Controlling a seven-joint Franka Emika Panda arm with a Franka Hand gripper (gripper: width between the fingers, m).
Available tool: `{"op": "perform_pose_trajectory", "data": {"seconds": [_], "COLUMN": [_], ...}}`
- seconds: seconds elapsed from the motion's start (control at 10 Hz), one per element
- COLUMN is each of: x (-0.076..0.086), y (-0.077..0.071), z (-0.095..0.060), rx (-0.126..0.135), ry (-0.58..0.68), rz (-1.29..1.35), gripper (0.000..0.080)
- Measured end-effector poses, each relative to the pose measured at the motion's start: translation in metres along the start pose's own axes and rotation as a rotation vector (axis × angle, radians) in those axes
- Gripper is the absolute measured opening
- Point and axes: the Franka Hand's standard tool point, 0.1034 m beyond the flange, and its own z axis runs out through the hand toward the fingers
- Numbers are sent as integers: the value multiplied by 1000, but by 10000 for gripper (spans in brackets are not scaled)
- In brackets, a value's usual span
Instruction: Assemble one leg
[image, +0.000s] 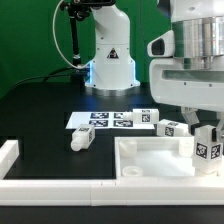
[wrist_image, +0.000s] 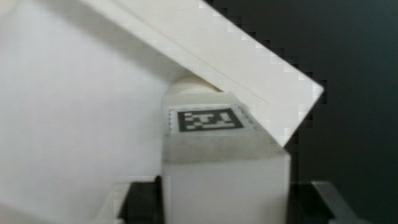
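Observation:
My gripper (image: 206, 136) is at the exterior view's right, shut on a white leg (image: 207, 148) held upright with its tag facing out. The leg stands at the right-hand corner of the big white square panel (image: 150, 152). In the wrist view the leg (wrist_image: 221, 150) with its tag fills the space between my fingers (wrist_image: 146, 202), and my gripper (wrist_image: 226, 208) is shut on it. The panel's rim (wrist_image: 231, 55) runs slanting just past the leg's end. Whether the leg's end touches the panel is hidden.
A second leg (image: 80, 139) lies on the black table left of the panel. Two more legs (image: 168, 127) lie behind the panel, by the marker board (image: 108, 119). A white L-shaped fence (image: 60, 188) lines the front and left. The robot base (image: 110, 60) stands at the back.

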Motion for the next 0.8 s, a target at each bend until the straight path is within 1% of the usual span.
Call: {"op": "perform_pose_trajectory", "data": {"seconds": [0.1,0.3,0.4,0.5,0.6,0.7,0.8], "x": [0,1,0,-1,-3,-7,-8], "y": [1,1,1,1,2,4,3], "z": [0,0,0,1,4,7,8], "rx": [7,6,6,-3,-14,-27,-25], "ry": [2,3,3,16,17,12,16], "rz": [70,41,36,-197,-405,-509,-573], "gripper": [295,295,411,544,544,628,643]}}
